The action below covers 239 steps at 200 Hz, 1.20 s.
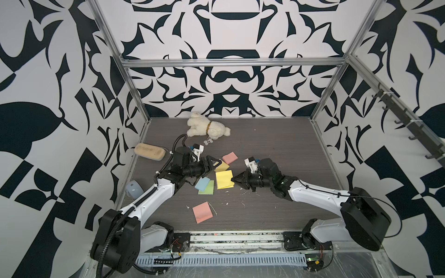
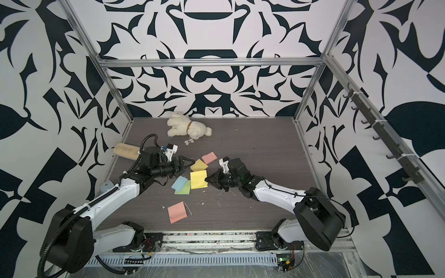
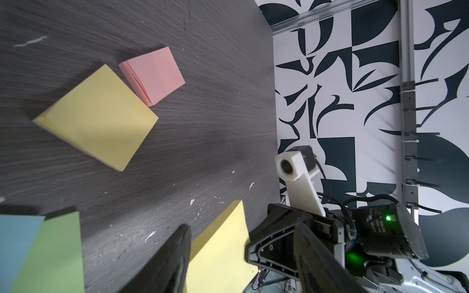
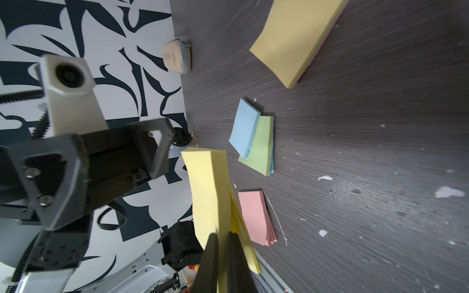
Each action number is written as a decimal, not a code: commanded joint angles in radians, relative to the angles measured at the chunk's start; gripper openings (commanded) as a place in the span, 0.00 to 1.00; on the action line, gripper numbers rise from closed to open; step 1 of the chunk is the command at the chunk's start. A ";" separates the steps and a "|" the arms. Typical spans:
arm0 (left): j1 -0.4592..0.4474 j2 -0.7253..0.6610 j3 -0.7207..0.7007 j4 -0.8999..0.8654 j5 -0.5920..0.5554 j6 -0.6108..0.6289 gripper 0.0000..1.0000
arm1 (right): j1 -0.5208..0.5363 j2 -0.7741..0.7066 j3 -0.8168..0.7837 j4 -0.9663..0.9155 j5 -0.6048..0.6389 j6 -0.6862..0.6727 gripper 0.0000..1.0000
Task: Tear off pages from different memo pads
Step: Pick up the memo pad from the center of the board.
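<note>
**Right pincer nips a yellow page mid-worktop, left pincer open above it**

Out in the middle of the worktop [image 1: 277,156], the right pincer [image 1: 232,179] is closed tight on the edge of a yellow page [image 4: 208,192]. In the right wrist view that sheet curls up off the bright yellow pad [image 1: 224,180], with more yellow leaves fanned behind it. The left pincer [image 1: 215,164] hangs with its jaws spread wide, gripping nothing. It sits over the duller yellow pad [image 1: 224,166], which lies just on the far-edge side of the bright one.

The held pad is hemmed in. The far pink pad [image 1: 230,158] sits just beside the duller yellow pad's corner. Toward the left edge, the blue pad [image 1: 201,184] lies partly on top of the green pad [image 1: 208,189], both near the bright pad. The near pink pad [image 1: 202,212] lies on its own, toward the near edge.

Further out, a white plush toy [image 1: 209,128] lies on its side by the far edge. A tan block [image 1: 149,151] rests along the left edge, toward the far corner. A pale blue rounded object [image 1: 134,189] sits at the same edge, partly hidden behind the left arm. White scraps [image 4: 449,192] are strewn over the dark surface, thickest toward the near edge.
</note>
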 commanded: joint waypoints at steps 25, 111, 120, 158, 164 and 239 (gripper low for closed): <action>0.002 -0.006 -0.052 0.037 0.023 -0.014 0.69 | -0.008 -0.032 0.058 0.069 -0.024 0.023 0.00; 0.000 0.020 -0.040 0.117 0.080 -0.071 0.52 | -0.012 -0.016 0.055 0.128 -0.035 0.054 0.00; 0.000 0.022 -0.039 0.117 0.084 -0.068 0.47 | -0.011 -0.016 0.053 0.129 -0.037 0.055 0.00; 0.000 0.024 -0.032 0.107 0.093 -0.060 0.30 | -0.013 -0.019 0.044 0.135 -0.051 0.058 0.00; 0.000 0.025 -0.028 0.102 0.093 -0.057 0.27 | -0.013 -0.021 0.045 0.135 -0.053 0.058 0.00; 0.020 0.039 0.059 -0.050 0.067 -0.036 0.06 | -0.043 -0.077 0.042 -0.018 -0.065 -0.054 0.37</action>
